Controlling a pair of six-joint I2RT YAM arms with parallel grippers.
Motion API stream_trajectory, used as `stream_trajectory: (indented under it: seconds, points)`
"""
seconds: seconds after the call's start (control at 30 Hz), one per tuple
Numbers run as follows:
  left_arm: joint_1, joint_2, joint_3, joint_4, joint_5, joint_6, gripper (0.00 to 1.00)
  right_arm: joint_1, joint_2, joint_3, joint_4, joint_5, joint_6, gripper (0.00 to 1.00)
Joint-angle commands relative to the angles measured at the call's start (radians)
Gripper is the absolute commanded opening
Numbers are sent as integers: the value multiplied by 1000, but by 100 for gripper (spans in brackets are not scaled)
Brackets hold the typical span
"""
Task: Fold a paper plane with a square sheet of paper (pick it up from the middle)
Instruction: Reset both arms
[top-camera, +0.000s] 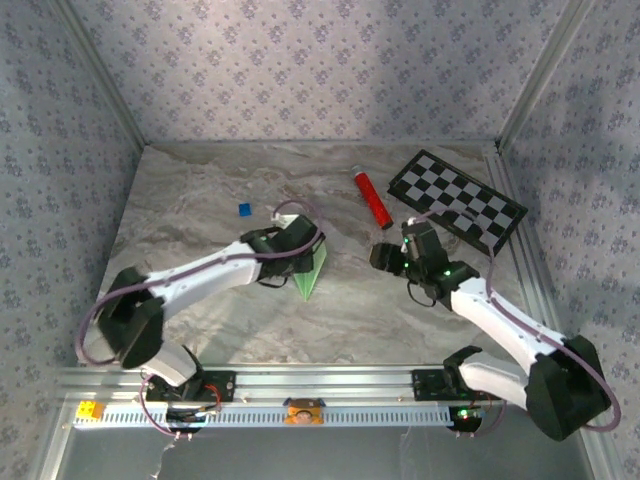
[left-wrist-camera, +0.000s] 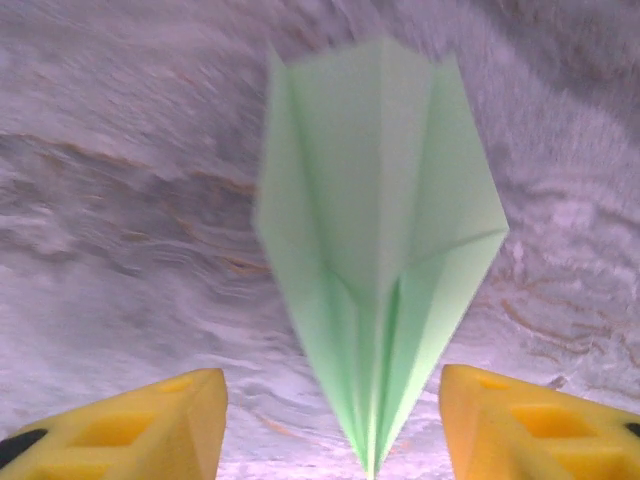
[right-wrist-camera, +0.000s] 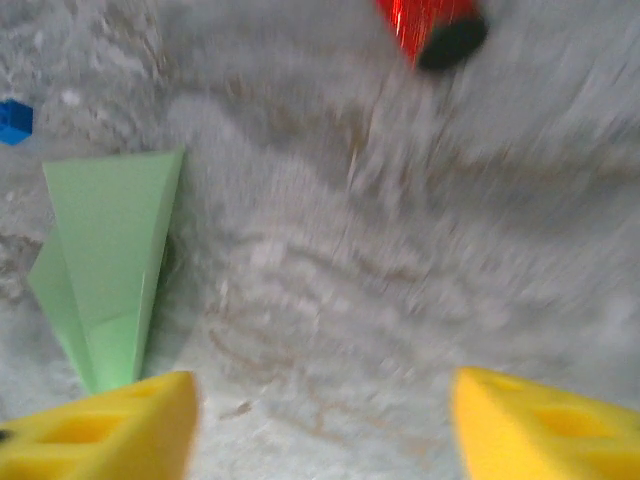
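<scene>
The paper plane (top-camera: 312, 272) lies flat on the marble table (top-camera: 200, 215), folded to a narrow dart with its nose toward the arms. The left claw (top-camera: 303, 255) hangs over it with its fingers apart, the nose between them and neither pad touching paper. The right claw (top-camera: 385, 258) is also open, over bare table just beside the plane, holding nothing.

The fold looks done. The main risk is a finger snagging a wing on the way up, dragging the light paper or springing a crease open.

The red tube (top-camera: 372, 198), capped black, is the nearest thing to a container, and its contents cannot be told.
</scene>
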Motion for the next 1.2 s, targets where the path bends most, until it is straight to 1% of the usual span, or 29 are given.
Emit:
stream_trajectory:
  seconds: [0.0, 0.07, 0.1, 0.17, 0.2, 0.23, 0.27, 0.3, 0.37, 0.4, 0.47, 0.5, 0.57, 0.6, 0.63, 0.67, 0.73, 0.77, 0.8, 0.83, 0.9, 1.03, 1.1, 1.13, 1.17]
  points:
    - [37, -158, -98, 50, -223, 98, 63, -26, -36, 63, -65, 279, -166, 90]
    - [117, -258, -200, 146, -230, 195, 73, -66, 6, 60, -27, 438, -228, 93]
    - [158, -294, -241, 193, -233, 243, 76, -80, 27, 51, 8, 479, -283, 94]
    - [257, -365, -339, 293, -253, 340, 86, -101, 86, 21, 120, 505, -459, 95]
    - [310, -392, -376, 336, -262, 378, 89, -110, 113, 9, 174, 547, -494, 96]
    - [356, -411, -413, 382, -260, 419, 93, -126, 132, -2, 218, 554, -511, 96]
    - [408, -427, -452, 434, -254, 464, 98, -154, 155, -23, 272, 531, -533, 96]
    - [473, -437, -483, 472, -246, 494, 100, -187, 174, -43, 335, 494, -533, 96]
    - [583, -437, -512, 513, -229, 523, 100, -238, 196, -63, 403, 406, -551, 96]
    - [643, -429, -518, 521, -200, 530, 100, -265, 208, -84, 464, 366, -563, 96]
    - [730, -398, -523, 543, -164, 507, 100, -317, 236, -125, 580, 282, -570, 96]
    - [755, -379, -530, 582, -163, 508, 100, -337, 258, -139, 635, 233, -582, 95]
    - [764, -329, -568, 720, -163, 580, 100, -368, 307, -134, 645, 143, -628, 94]
    - [765, -295, -583, 792, -162, 622, 100, -374, 341, -150, 696, 129, -652, 94]
    - [765, -270, -591, 839, -163, 648, 100, -378, 349, -141, 693, 128, -663, 93]
    - [766, -238, -598, 893, -169, 675, 100, -387, 347, -142, 699, 75, -704, 92]
    - [769, -196, -625, 1004, -153, 704, 100, -390, 345, -196, 816, 41, -765, 93]
    - [777, -177, -649, 1078, -106, 709, 100, -401, 358, -223, 880, 14, -766, 94]
    - [793, -156, -672, 1154, -50, 713, 100, -407, 355, -224, 872, 14, -759, 93]
    - [797, -149, -666, 1156, -26, 715, 100, -419, 351, -227, 874, -28, -757, 93]
    - [807, -129, -688, 1264, 34, 758, 100, -437, 350, -226, 869, -63, -753, 93]
    - [878, -77, -718, 1381, 181, 748, 100, -482, 359, -229, 882, -133, -721, 91]
    - [897, -4, -744, 1496, 235, 741, 100, -503, 366, -260, 940, -137, -700, 91]
    - [899, 40, -751, 1553, 244, 746, 100, -508, 388, -280, 997, -138, -696, 92]
    - [899, 71, -749, 1589, 240, 749, 100, -505, 441, -307, 1100, -125, -692, 92]
